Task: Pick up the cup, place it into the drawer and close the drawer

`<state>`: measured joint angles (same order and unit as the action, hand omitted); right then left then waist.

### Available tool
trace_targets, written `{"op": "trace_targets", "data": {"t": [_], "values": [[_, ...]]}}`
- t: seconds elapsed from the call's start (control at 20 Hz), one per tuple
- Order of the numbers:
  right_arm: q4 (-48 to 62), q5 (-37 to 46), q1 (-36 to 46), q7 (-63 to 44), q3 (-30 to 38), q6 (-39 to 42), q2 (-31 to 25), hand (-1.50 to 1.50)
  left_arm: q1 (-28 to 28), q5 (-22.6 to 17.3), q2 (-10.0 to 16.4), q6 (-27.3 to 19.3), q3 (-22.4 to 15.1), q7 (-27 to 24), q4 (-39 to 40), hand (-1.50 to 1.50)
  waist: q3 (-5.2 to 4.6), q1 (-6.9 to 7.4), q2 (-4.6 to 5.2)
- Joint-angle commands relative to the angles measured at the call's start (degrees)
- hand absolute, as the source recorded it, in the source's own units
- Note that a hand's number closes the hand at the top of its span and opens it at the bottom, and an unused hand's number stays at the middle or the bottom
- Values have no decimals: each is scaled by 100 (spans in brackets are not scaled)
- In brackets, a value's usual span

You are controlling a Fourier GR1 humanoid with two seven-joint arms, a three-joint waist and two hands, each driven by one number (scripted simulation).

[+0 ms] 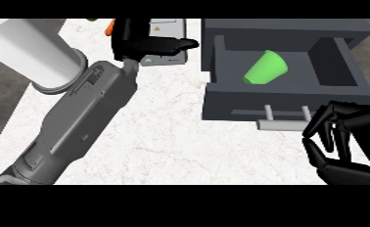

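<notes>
A green cup (pixel 266 68) lies on its side inside the open dark grey drawer (pixel 217 104), near its middle. The drawer's pale handle (pixel 282 122) faces me along its front edge. My right hand (pixel 336 138) is at the lower right, just in front of the handle's right end, with its fingers curled and nothing held between them. My left hand (pixel 148 42) is raised at the upper middle, left of the drawer, with its thumb pointing right and nothing in it.
The drawer sits on a white speckled counter (pixel 173 133). A white cylinder (pixel 39 57) stands at the upper left beside my left forearm (pixel 80 118). A pale grey box (pixel 168 50) and a small orange item (pixel 110 27) lie behind the left hand.
</notes>
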<state>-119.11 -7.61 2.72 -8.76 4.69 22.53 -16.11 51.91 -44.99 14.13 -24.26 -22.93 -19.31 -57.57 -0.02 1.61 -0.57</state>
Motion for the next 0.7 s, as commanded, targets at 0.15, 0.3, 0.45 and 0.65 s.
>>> {"op": "trace_targets", "data": {"t": [0.15, 0.3, 0.45, 0.65], "values": [[461, 808, -196, 273, -199, -49, 72, 150, -1773, -41, 878, -142, 78, 381, -2150, -150, 5, 49, 6], [687, 1392, 139, 399, -383, -132, -15, 150, -2421, -166, 1272, 519, 349, 252, -2365, -150, 2, -1, 35], [370, 2217, 28, 553, -922, 39, -330, 150, -2558, -318, 1442, 617, 555, 395, -2467, -150, 0, -25, 29], [1154, 3473, 238, 1298, -1287, -286, -580, 150, -3235, -338, 1650, 1261, 745, -94, -2375, -150, -1, 26, 67]]}}
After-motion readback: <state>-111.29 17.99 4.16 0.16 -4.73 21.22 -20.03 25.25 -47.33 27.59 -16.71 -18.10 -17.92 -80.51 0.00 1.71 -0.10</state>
